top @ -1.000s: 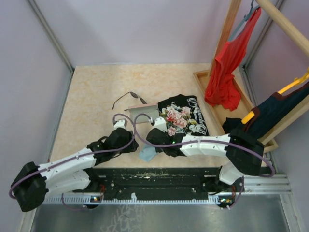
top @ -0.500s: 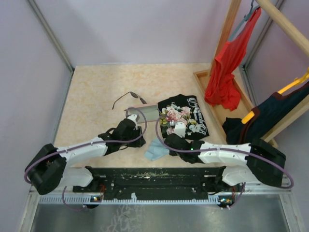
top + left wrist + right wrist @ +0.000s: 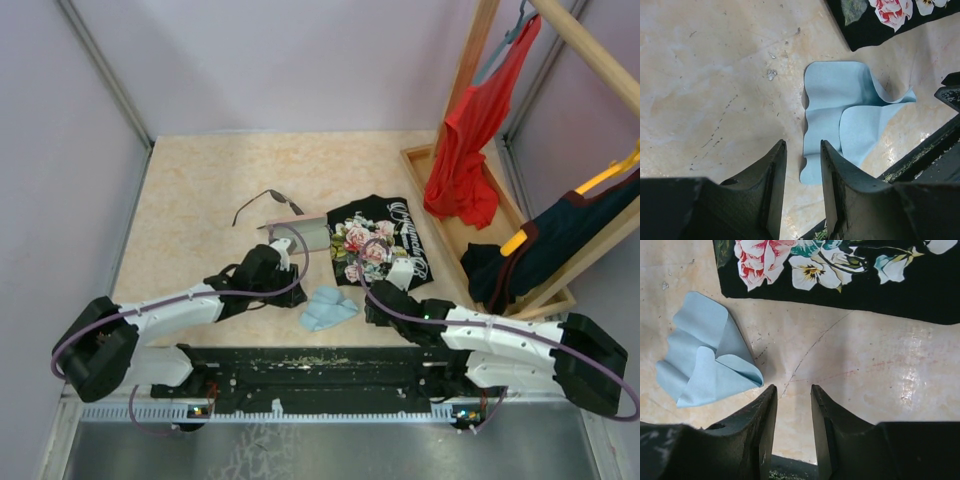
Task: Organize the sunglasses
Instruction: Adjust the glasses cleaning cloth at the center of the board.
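Observation:
The sunglasses [image 3: 266, 201] lie on the table at mid-left, thin and dark, with their arms spread. Just in front of them is the pink case [image 3: 301, 231]. A light-blue cloth [image 3: 328, 308] [image 3: 847, 115] [image 3: 707, 352] lies crumpled near the front edge, between the two arms. My left gripper [image 3: 292, 285] [image 3: 802, 145] hovers low, just left of the cloth, open with nothing between its fingers. My right gripper [image 3: 370, 303] [image 3: 793, 388] is to the right of the cloth, open and empty over bare table.
A folded black floral shirt [image 3: 382, 245] [image 3: 855, 280] lies right of the case. At the right stand a wooden rack [image 3: 470, 90] with a red garment [image 3: 465, 150] and a dark garment [image 3: 560, 245] on a yellow hanger. The black base rail [image 3: 320, 365] runs along the near edge.
My right gripper opened, let the blue cloth drop to the table and drew back to the right. My left arm moved a little to the right in front of the case, its jaws narrowing slightly.

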